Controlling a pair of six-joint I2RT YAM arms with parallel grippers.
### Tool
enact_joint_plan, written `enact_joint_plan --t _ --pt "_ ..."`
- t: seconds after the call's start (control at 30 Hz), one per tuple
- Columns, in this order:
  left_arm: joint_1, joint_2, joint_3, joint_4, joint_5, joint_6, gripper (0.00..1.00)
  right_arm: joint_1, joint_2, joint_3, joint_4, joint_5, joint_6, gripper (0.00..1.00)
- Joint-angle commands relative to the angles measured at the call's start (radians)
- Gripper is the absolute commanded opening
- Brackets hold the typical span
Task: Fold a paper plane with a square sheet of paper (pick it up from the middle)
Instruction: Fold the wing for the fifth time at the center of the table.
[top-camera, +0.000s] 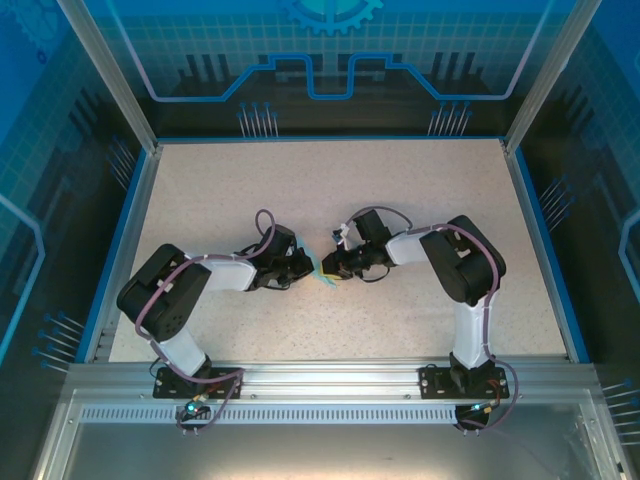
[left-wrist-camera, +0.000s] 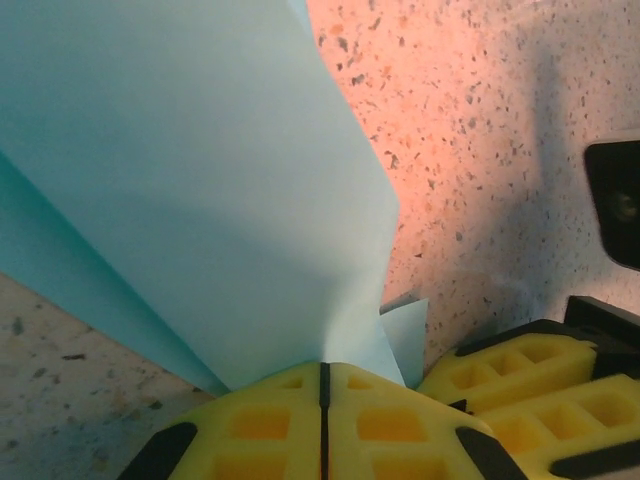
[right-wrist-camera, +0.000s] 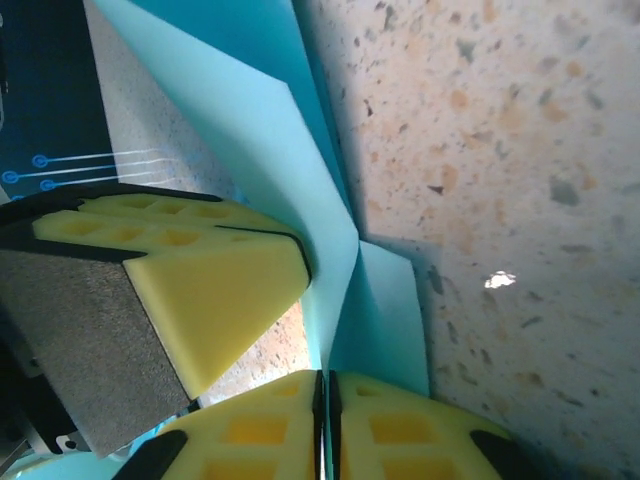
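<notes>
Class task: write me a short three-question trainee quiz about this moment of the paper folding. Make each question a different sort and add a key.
1. True or false: the left claw is shut on the light-blue paper.
2. Multiple choice: where over the table is the paper?
A. Mid-table, between the left claw and the right claw
B. In the far-left corner
C. On the metal rail by the arm bases
3. Fill in the blank: the fingers of both claws are coloured ____.

Key: 1 true; 2 A; 3 yellow.
</notes>
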Motion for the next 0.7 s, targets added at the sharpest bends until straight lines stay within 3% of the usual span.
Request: enact_joint_plan --t 0.0,0.2,0.4,0.67 --pt "-0.001 0.031 0.005 -0.066 -0.063 -0.031 0.05 -0.013 -0.034 0.018 -0.092 0.091 -0.064 0.16" --pt "0.0 0.03 0.003 -0.061 -0.066 -0.046 0.05 0.0 -0.093 0.022 -0.14 0.124 -0.13 0.23" --pt "0.0 0.029 0.004 -0.058 -0.061 -0.053 0.06 0.049 -0.14 0.043 -0.244 0.242 -0.226 0.25" --pt "-0.001 0.029 0.006 -0.057 -0.056 -0.059 0.06 0.093 -0.137 0.071 -0.295 0.307 -0.267 0.25"
